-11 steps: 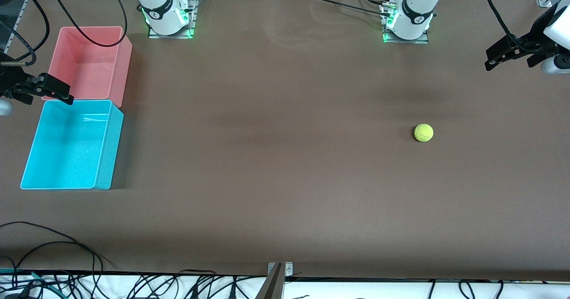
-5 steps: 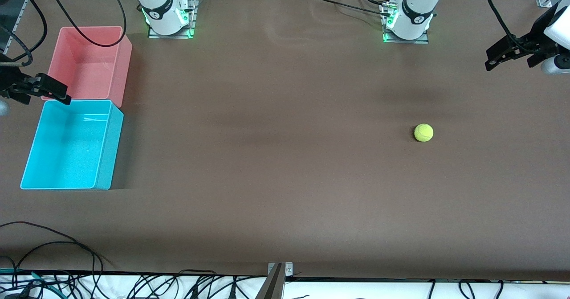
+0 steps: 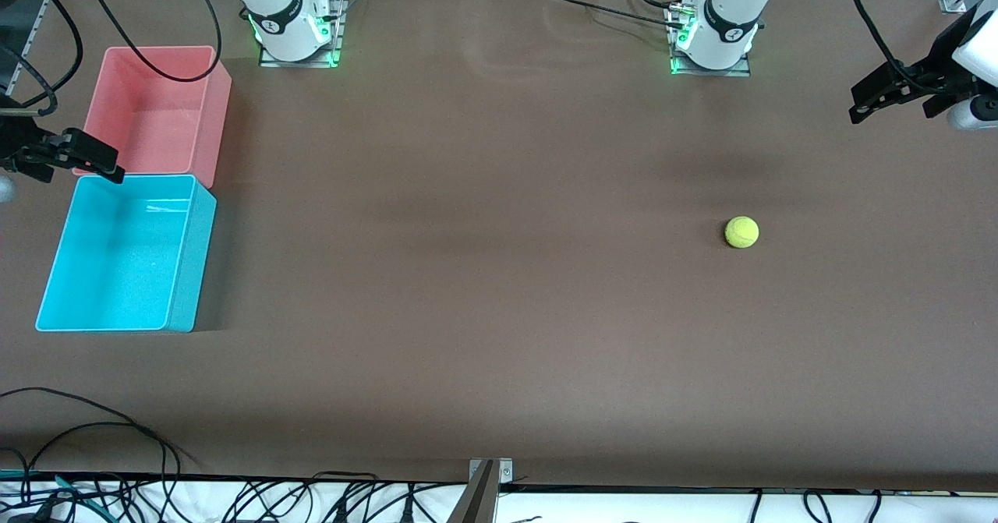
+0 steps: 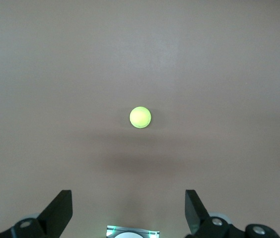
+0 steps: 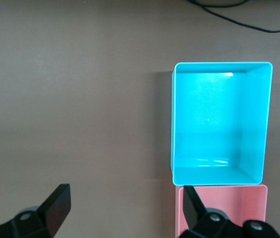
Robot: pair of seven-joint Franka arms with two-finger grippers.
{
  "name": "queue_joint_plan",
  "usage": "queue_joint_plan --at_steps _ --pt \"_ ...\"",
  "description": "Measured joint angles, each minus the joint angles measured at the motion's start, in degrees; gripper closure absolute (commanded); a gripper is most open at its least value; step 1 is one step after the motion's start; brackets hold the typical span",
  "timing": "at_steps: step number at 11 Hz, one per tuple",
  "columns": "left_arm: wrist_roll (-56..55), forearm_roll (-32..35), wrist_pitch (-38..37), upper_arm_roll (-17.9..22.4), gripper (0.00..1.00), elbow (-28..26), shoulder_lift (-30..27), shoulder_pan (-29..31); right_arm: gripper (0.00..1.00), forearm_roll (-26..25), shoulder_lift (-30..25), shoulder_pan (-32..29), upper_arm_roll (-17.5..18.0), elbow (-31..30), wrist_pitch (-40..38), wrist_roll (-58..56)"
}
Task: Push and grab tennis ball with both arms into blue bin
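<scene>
Blue bin: bright cyan rectangular plastic tub [image 3: 125, 252], nearest, at the table's 9 o'clock, empty target.
Ball: fuzzy yellow-green tennis ball [image 3: 741, 232], 3 o'clock, well apart.
Right gripper [image 3: 74, 157]: spread wide over the pink plastic tub's [image 3: 156, 110] edge, likely waiting.
Left gripper [image 3: 889, 98]: jaws wide, at the table's 2 o'clock, likely lining up a push.

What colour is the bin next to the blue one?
The other bin is pink, clearest in the front view.
</scene>
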Motion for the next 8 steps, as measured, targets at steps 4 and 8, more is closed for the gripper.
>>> queue_joint_plan --at_steps 4,8 --pt "0.0 0.0 3.4 -0.9 0.0 -0.7 -0.2 -0.1 0.0 0.0 0.0 0.0 0.0 0.0 0.0 0.0" --pt "0.0 0.0 7.2 -0.8 0.0 -6.3 -3.2 0.8 0.0 0.4 0.0 0.0 -0.1 0.0 0.0 0.0"
